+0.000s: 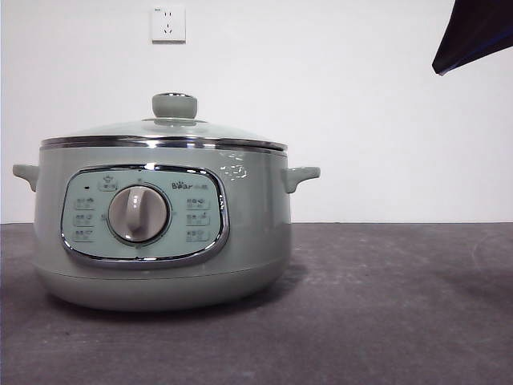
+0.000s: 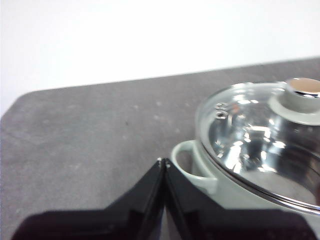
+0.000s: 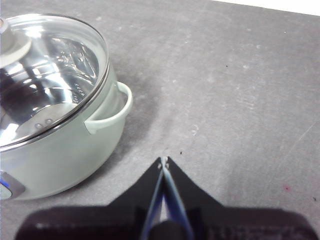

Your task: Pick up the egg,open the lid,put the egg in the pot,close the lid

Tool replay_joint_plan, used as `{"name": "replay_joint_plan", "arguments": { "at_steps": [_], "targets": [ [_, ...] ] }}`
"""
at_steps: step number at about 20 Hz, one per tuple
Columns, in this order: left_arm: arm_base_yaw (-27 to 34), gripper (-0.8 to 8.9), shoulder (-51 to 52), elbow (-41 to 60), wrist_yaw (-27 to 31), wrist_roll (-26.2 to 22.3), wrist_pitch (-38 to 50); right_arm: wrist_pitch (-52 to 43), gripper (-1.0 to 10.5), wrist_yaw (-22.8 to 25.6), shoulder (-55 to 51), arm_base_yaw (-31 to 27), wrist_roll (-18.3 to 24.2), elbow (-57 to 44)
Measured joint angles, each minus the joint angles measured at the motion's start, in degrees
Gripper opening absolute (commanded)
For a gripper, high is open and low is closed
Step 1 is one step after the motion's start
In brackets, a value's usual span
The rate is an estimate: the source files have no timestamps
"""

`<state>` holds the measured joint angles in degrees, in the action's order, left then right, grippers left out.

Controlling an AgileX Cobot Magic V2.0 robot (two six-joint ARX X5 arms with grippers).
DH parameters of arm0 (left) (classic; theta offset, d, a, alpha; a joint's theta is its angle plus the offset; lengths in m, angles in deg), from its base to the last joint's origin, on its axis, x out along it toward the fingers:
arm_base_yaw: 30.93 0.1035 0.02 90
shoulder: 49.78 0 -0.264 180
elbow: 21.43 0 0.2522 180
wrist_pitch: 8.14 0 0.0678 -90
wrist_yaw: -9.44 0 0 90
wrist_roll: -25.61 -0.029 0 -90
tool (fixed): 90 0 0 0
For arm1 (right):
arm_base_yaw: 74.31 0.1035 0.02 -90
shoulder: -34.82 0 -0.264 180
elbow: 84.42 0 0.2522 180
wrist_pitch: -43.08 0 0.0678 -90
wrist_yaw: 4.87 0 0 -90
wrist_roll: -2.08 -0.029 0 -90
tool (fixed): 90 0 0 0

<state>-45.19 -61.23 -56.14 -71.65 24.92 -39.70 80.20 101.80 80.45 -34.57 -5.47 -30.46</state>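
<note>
Left fingers: the left gripper (image 2: 164, 162) has its two black fingers pressed together with nothing between them, hanging above the worktop (image 2: 90, 135) just beside one side handle (image 2: 192, 167) of the pot.
Right fingers: the right gripper (image 3: 163, 161) is likewise closed tip to tip and empty, over bare worktop near the pot's other handle (image 3: 111, 112); a dark tip (image 1: 473, 32) at the front view's top corner is an arm, though that view alone does not say which.
Lid: the glass lid (image 1: 164, 132) sits flat on the pot (image 1: 160, 233), chrome rim seated all round, green knob (image 1: 175, 104) upright in the middle.
Egg: not visible in any view, so its place cannot be told.
Step in hand: judged as the start; the egg is not picked up and the lid is on.
Doing it well: find the egg first, spread the fingers before descending, close gently across its narrow middle, and lift straight.
Risk: a smooth shell may roll or slip out; squeezing hard could crack it.
</note>
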Motion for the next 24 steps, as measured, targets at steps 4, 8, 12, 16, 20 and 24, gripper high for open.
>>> {"name": "replay_joint_plan", "arguments": {
  "at_steps": [4,8,12,16,20,24],
  "targets": [
    [7.21,-0.03,7.74,9.84,-3.37,-0.22,3.19,0.00,0.0,0.00,0.00,0.00,0.00,0.00],
    [9.11,-0.03,11.15,16.76,-3.39,-0.20,3.02,0.00,0.0,0.02,-0.02,0.00,0.00,0.00],
    [9.14,-0.03,11.17,18.47,-3.54,-0.07,3.34,0.02,0.0,0.02,0.00,0.00,0.00,0.00],
    [9.14,-0.03,11.17,18.56,-4.50,0.39,3.56,0.02,0.0,0.00,0.00,0.00,0.00,0.00],
    [9.14,-0.03,11.17,18.56,-4.63,1.38,3.58,0.02,0.0,0.02,-0.02,0.00,0.00,0.00],
    [9.18,-0.03,11.17,18.56,-4.63,1.38,3.58,0.02,0.0,0.02,0.00,0.00,0.00,0.00]
  ]
}}
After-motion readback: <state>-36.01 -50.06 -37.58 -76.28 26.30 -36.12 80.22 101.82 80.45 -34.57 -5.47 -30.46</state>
